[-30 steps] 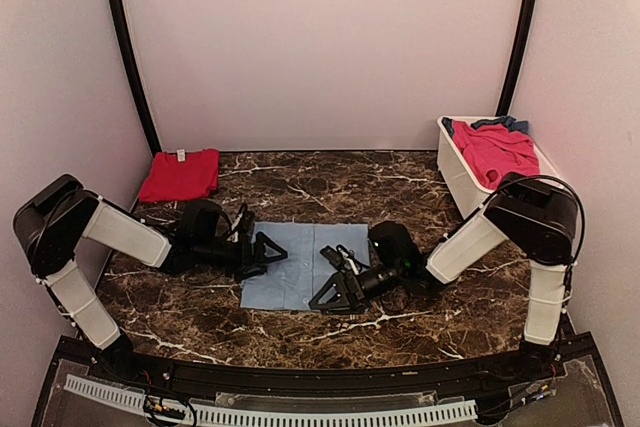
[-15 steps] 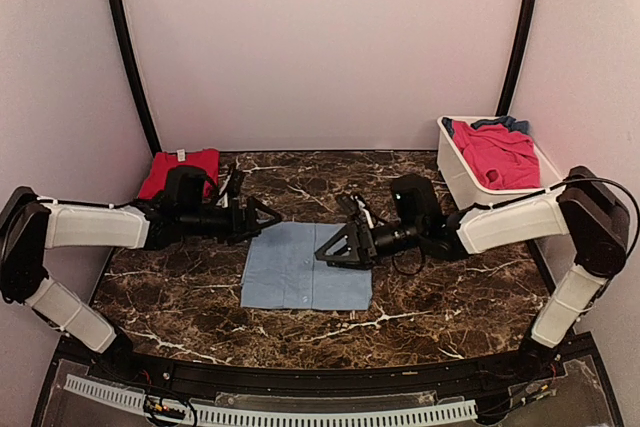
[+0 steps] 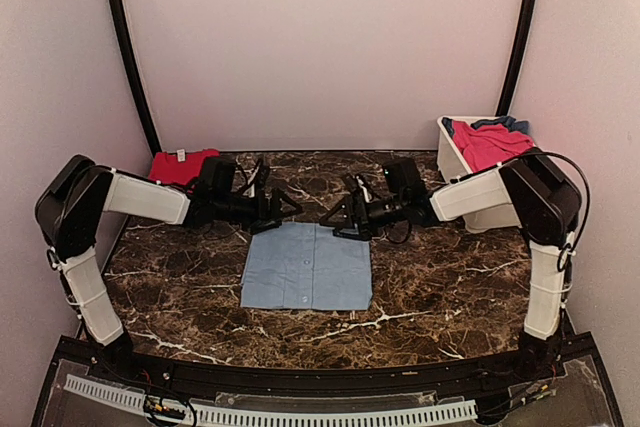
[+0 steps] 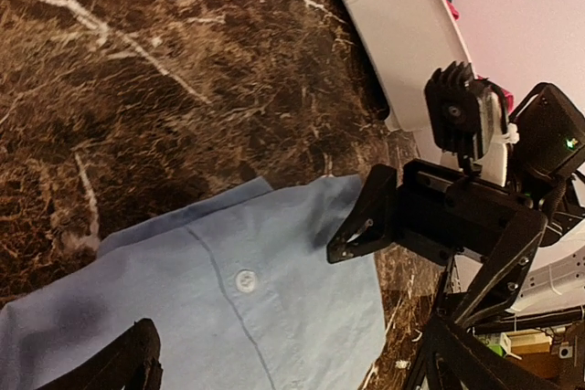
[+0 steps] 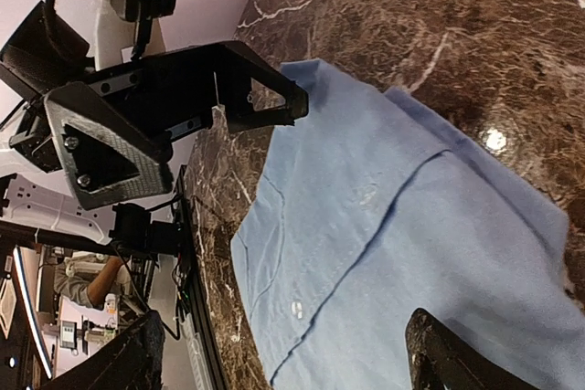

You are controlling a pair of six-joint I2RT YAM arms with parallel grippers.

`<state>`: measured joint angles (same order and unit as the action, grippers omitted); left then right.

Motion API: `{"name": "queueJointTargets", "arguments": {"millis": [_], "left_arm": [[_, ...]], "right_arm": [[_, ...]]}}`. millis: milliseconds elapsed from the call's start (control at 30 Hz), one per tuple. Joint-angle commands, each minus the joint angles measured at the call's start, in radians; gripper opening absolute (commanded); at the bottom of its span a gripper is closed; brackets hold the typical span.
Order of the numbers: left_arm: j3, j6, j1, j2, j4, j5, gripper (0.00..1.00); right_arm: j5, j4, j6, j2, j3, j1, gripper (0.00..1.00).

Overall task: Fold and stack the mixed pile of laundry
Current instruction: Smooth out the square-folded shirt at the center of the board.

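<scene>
Light-blue shirt lies folded flat, buttons up, well left of the white tub. Folded red garment lies farther left. Pink-red piece and darker blue piece are heaped inside it.

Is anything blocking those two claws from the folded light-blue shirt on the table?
Nothing visible does. The left gripper and right gripper hang open at the far edge of the folded light-blue shirt.

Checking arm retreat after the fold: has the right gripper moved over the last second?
Yes. The right gripper went from above the folded blue shirt toward the back wall, and is now just past the shirt's far edge.
</scene>
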<state>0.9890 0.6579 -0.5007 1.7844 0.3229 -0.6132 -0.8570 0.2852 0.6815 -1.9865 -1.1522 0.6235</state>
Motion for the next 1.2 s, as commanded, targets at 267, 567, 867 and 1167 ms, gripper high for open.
{"name": "queueJointTargets", "arguments": {"millis": [267,567,867,1167], "left_arm": [[-0.051,0.057,0.122,0.209,0.155,0.04,0.99],[-0.092,-0.027,0.142,0.006,0.011,0.173,0.99],[-0.078,-0.123,0.143,-0.288,-0.206,0.255,0.99],[0.114,-0.277,0.025,-0.335,-0.528,0.388,0.99]], "right_arm": [[-0.001,0.014,-0.041,-0.21,-0.064,-0.108,0.86],[0.074,-0.153,-0.144,-0.071,-0.096,-0.118,0.87],[0.263,-0.491,-0.323,0.277,-0.175,-0.119,0.94],[0.494,-0.606,-0.364,0.514,-0.128,-0.132,0.99]]}}
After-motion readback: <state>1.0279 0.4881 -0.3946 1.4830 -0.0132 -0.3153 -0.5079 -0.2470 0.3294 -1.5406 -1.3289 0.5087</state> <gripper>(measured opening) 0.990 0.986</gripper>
